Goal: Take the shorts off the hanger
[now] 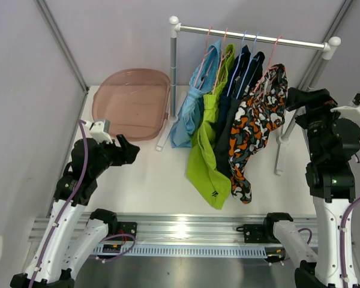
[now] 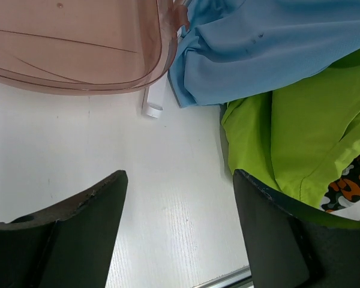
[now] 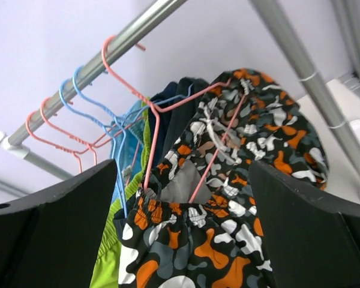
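1. Right gripper (image 3: 180, 186): jaws spread wide, nothing between them, raised near the right end of the clothes rack.
2. Straight ahead of it and close: orange-black-white patterned shorts (image 3: 228, 240), elastic waistband bunched on a pink hanger (image 3: 151, 150), hook over the metal rail (image 3: 129, 42) above.
3. Beyond the patterned pair, to the gripper's left along the rail: dark navy shorts (image 1: 243, 75), seemingly two pairs though the folds are hard to separate; then lime green shorts (image 1: 207, 156); last, light blue shorts (image 1: 189, 114).
4. To the gripper's right: slanted rack post (image 3: 288, 54), running up past the patterned pair.
5. Left gripper (image 2: 180, 192): jaws likewise apart and empty, well above the white table (image 2: 78, 150).
6. Ahead and right of it: lower end of the lime green pair resting on the table, a scrap of the patterned pair at the far right edge; further ahead, the light blue pair.
7. Ahead and left of it: pink translucent basin (image 2: 159, 57), with a white rack foot (image 2: 153, 102) just beside its rim, between basin and light blue fabric.
8. All shorts on the rail, none in either gripper.
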Available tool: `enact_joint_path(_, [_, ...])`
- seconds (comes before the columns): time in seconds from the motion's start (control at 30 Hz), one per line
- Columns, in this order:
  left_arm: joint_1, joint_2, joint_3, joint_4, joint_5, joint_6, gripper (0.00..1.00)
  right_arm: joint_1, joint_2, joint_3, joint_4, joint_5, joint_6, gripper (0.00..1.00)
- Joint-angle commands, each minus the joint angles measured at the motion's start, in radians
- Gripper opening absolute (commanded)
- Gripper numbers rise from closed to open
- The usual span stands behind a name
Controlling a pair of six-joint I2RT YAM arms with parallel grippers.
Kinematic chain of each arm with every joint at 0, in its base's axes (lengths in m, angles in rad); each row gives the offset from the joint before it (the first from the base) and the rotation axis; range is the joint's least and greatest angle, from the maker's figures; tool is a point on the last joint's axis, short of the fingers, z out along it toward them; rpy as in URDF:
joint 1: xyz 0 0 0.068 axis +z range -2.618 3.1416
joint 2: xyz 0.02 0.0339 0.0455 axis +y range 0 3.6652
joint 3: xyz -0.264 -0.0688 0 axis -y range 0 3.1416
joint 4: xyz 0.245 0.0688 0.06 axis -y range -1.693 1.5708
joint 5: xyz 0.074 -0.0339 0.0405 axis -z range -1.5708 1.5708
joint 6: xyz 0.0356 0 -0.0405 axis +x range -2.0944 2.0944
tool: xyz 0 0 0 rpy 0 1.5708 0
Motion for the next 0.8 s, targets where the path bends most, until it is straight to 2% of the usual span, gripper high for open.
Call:
enact_joint_path(0.0, [-0.006, -0.005, -0.005, 0.016, 0.011, 0.022, 0.78, 0.000, 0.007, 0.043, 0.056, -0.141, 0.034, 0.99])
enact_joint_path(0.07, [-0.012, -0.002, -0.005, 0.012, 0.007, 0.020, 0.80, 0.000, -0.015, 0.014, 0.157, -0.222, 0.029, 0.99])
enact_joint_path(0.1, [-0.015, -0.002, -0.005, 0.012, 0.007, 0.022, 0.82, 0.002, -0.032, -0.015, 0.221, -0.309, 0.012, 0.99])
enact_joint_path(0.13, [-0.019, -0.004, -0.005, 0.012, 0.008, 0.022, 0.84, 0.002, -0.052, -0.102, 0.284, -0.316, 0.007, 0.99])
enact_joint_path(0.17, [-0.019, -0.004, -0.005, 0.014, 0.013, 0.024, 0.86, 0.002, -0.090, -0.149, 0.400, -0.288, 0.071, 0.99])
enact_joint_path(0.23, [-0.021, -0.004, -0.005, 0.015, 0.022, 0.027, 0.88, 0.000, -0.123, -0.216, 0.425, -0.114, 0.192, 0.99])
enact_joint_path(0.3, [-0.022, -0.010, -0.009, 0.022, 0.036, 0.030, 0.91, 0.000, -0.134, -0.287, 0.532, -0.093, 0.220, 0.99])
enact_joint_path(0.33, [-0.022, -0.011, -0.012, 0.025, 0.039, 0.030, 0.99, 0.000, -0.119, -0.281, 0.513, -0.086, 0.214, 0.99])
enact_joint_path(0.4, [-0.022, -0.014, -0.014, 0.029, 0.045, 0.031, 0.99, 0.000, -0.012, -0.162, 0.415, -0.092, 0.202, 0.99])
enact_joint_path(0.43, [-0.022, -0.014, -0.014, 0.029, 0.044, 0.031, 0.99, 0.002, 0.041, -0.104, 0.296, -0.112, 0.180, 0.99])
enact_joint_path(0.53, [-0.022, -0.016, -0.014, 0.032, 0.040, 0.028, 0.99, 0.063, 0.263, 0.157, 0.103, -0.116, 0.076, 0.91])
enact_joint_path(0.6, [-0.022, -0.022, -0.015, 0.034, 0.040, 0.028, 0.99, 0.110, 0.349, 0.299, 0.051, -0.055, 0.003, 0.90])
enact_joint_path(0.77, [-0.021, -0.045, -0.022, 0.048, 0.040, 0.027, 0.99, 0.187, 0.538, 0.478, -0.053, 0.022, -0.071, 0.87])
